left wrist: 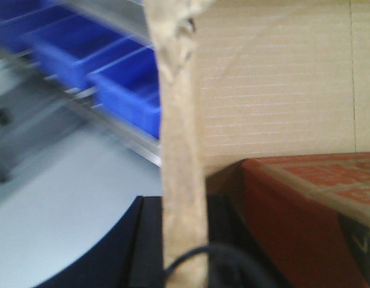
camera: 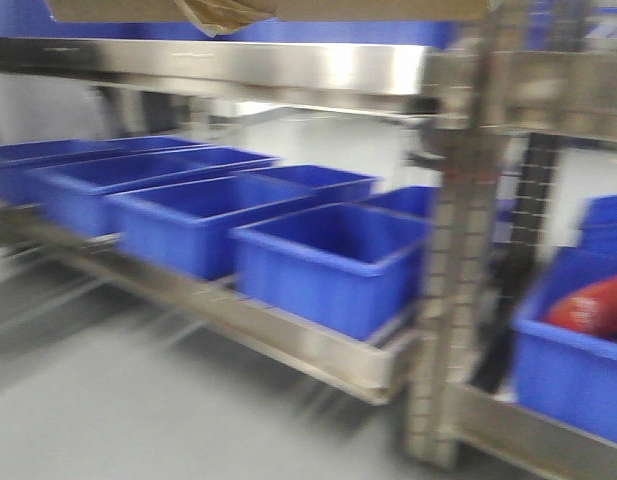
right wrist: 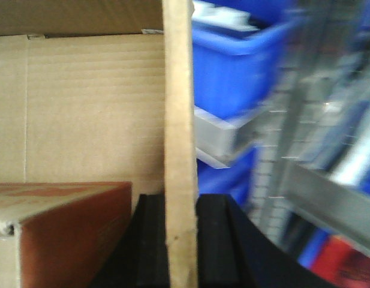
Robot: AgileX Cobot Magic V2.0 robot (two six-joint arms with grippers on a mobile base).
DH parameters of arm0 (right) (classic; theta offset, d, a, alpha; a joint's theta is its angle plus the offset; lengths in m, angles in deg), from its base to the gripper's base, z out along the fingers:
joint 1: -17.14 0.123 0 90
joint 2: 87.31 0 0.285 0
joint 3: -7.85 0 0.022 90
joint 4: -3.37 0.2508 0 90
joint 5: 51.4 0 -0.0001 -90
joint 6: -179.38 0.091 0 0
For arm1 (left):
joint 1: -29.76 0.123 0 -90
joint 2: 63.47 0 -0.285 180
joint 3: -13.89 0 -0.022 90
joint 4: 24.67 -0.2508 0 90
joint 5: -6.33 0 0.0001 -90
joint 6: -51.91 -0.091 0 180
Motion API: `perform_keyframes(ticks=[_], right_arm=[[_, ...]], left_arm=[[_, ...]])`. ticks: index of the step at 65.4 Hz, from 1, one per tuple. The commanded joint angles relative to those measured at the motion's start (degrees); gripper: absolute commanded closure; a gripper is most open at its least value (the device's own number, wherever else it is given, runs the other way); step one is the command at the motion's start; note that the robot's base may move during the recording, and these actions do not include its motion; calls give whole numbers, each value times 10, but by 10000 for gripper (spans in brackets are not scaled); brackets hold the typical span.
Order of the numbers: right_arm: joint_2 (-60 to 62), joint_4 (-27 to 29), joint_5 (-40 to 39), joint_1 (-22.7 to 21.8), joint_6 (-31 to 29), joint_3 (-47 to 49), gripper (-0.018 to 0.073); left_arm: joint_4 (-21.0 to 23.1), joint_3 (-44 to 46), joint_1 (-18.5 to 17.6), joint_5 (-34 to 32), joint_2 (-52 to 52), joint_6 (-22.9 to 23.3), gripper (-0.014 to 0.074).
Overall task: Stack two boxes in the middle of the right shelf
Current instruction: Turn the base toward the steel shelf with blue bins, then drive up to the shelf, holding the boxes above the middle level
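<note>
A brown cardboard box (camera: 288, 8) hangs at the top edge of the front view, with torn tape (camera: 223, 15) dangling from it. Its corrugated inner face (left wrist: 274, 90) fills the upper right of the left wrist view. My left gripper (left wrist: 185, 240) is shut on one thin cardboard wall (left wrist: 183, 150), one black finger on each side. My right gripper (right wrist: 182, 240) is shut the same way on the opposite wall (right wrist: 179, 120). Just below the box runs a shiny steel shelf tier with a broad mirror-like rim (camera: 238, 65). I see this brown box and a red-brown one.
A red-brown printed carton (left wrist: 304, 210) (right wrist: 71, 228) lies beside the gripped walls. Several blue bins (camera: 328, 260) sit on the lower steel tier. A perforated steel post (camera: 458, 250) divides the racks. Right of it, another blue bin (camera: 568, 370) holds something red. Grey floor (camera: 138, 410) lies below.
</note>
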Motion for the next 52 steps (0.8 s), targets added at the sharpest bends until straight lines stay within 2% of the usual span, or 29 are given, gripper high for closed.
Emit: perform_keyframes(ticks=[1,52], right_arm=[[10,-28,-33,-5,1,8,715],[10,-28,-33,-5,1,8,715]], left_arm=[[-19,9,0,-9,-5,0,707],[-19,9,0,-9,-5,0,707]])
